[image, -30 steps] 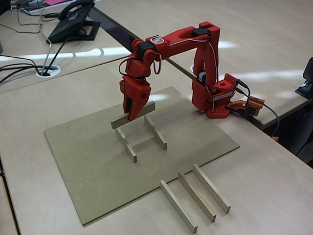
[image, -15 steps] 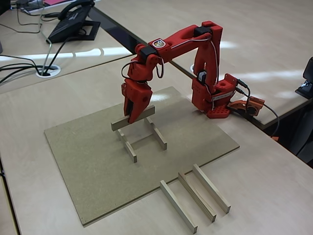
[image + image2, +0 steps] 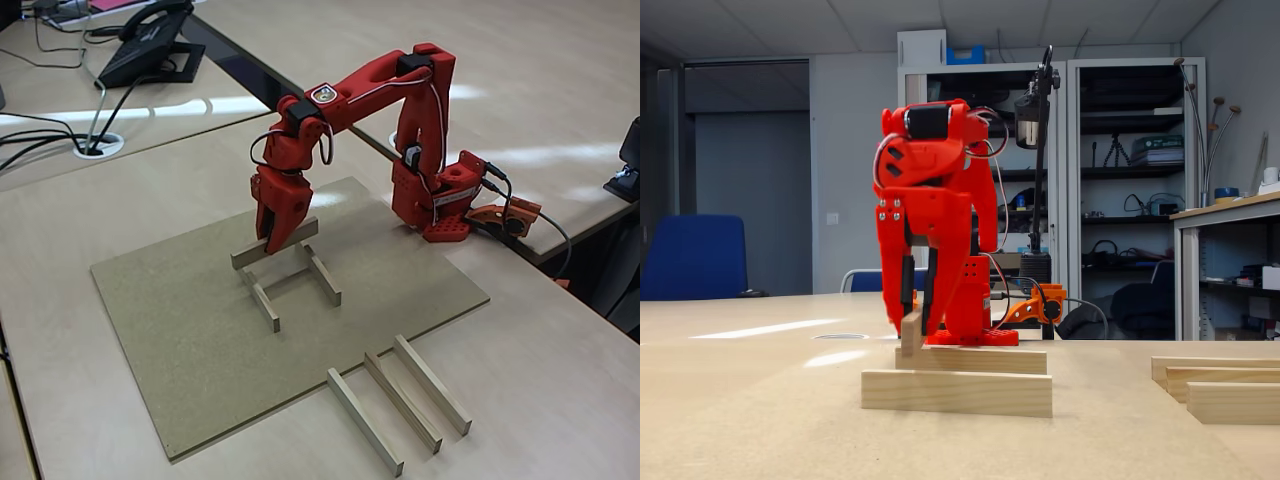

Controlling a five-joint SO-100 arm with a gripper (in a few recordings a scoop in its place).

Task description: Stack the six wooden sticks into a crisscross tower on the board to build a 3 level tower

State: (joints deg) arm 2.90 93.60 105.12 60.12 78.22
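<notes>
My gripper (image 3: pixel 272 243) grips a stick (image 3: pixel 275 243) crosswise just above the far ends of two base sticks (image 3: pixel 292 285) on the board (image 3: pixel 180 320), starting level two; three spares (image 3: pixel 398 402) wait on the table (image 3: pixel 560 380).

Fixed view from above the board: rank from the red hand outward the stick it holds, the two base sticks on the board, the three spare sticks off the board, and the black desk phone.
1. Pale wooden stick in the red hand, at board centre.
2. Two parallel base sticks on the brown fibreboard, just below.
3. Three spare sticks, lower right, on the desk.
4. Black desk phone, upper left.
</notes>
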